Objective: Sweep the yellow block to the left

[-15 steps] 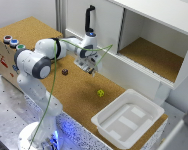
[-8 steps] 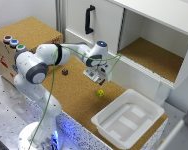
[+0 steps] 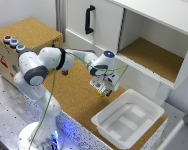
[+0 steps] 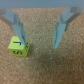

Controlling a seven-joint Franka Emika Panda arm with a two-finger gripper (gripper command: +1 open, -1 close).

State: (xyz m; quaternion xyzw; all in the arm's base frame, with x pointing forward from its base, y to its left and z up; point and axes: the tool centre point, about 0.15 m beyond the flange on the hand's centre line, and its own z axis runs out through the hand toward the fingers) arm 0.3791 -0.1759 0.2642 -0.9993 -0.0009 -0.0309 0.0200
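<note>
The tiny bright yellow cube (image 4: 19, 46) sits on the brown cork table top (image 3: 74, 95), close to the big white plastic tray (image 3: 128, 120). The robot's gripper (image 4: 38, 33) is right over it with its two grey fingers (image 4: 62, 27) spread wide and nothing between them. The cube is not in the middle. It sits well below the fingers, not touching them. A sideways push should move it.
</note>
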